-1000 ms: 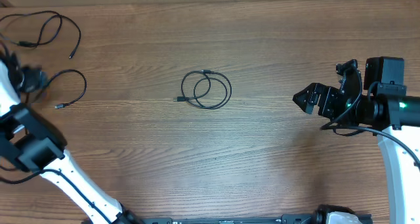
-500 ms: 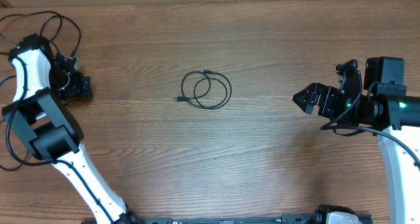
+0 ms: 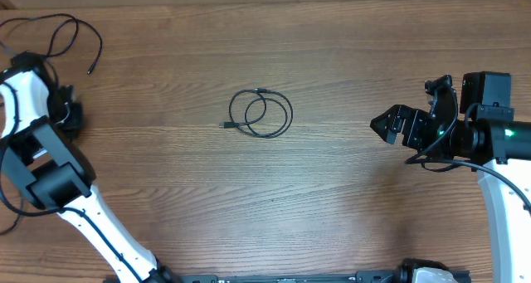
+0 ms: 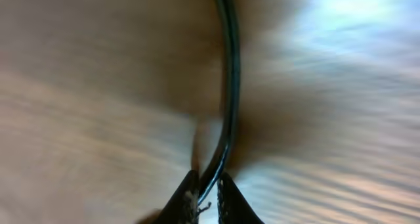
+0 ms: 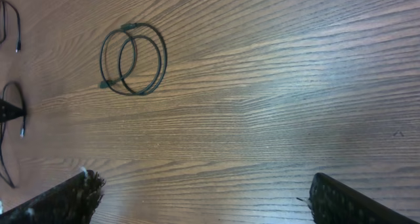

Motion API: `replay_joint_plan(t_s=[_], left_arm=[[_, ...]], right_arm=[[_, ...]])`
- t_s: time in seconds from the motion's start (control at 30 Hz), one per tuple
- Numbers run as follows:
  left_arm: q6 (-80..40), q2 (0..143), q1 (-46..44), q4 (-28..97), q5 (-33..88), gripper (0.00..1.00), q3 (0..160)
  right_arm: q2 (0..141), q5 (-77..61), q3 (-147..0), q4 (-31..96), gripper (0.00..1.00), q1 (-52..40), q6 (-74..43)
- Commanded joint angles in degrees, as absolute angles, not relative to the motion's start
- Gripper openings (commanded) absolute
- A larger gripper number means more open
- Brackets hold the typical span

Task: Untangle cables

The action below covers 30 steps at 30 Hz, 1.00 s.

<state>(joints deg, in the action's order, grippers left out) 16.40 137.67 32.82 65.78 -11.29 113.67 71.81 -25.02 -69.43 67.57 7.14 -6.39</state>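
One cable [image 3: 260,114] lies coiled in two loops at the table's middle; it also shows in the right wrist view [image 5: 133,58]. A second cable [image 3: 62,30] sprawls at the far left corner, its plug end pointing toward me. My left gripper [image 3: 69,117] is at the left edge, just below that cable. In the left wrist view its jaws [image 4: 207,190] are shut on a thin black cable [image 4: 230,86] that runs straight away from the fingertips. My right gripper [image 3: 387,125] hovers at the right, open and empty [image 5: 210,198], well away from the coil.
The wooden table [image 3: 332,208] fills the views. The left arm's white links [image 3: 50,179] cover the near left corner. Thick black arm wires [image 3: 8,208] hang at the left edge. Thin cable ends [image 5: 10,112] show at the left edge of the right wrist view.
My left arm swung in over the looped cable at the left edge, then drew back left, and its jaws closed on that cable. The right arm and the central coil stayed still.
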Motion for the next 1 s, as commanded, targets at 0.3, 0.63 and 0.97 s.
replay_joint_plan(t_s=[0.3,0.63,0.97], left_arm=[[11.09,137.45,36.07,65.3,-11.86,0.58,115.39],[5.93,137.1,30.7,70.67,15.62,0.7,132.33],[5.96,137.19,14.15,74.17,40.23,1.0,133.34]], right_arm=[[71.81,-24.43,-70.85,67.4,1.0,7.31,-6.37],[71.81,-24.43,-70.85,67.4,1.0,7.31,-6.37],[71.81,-24.43,-70.85,67.4,1.0,7.31,-6.37]])
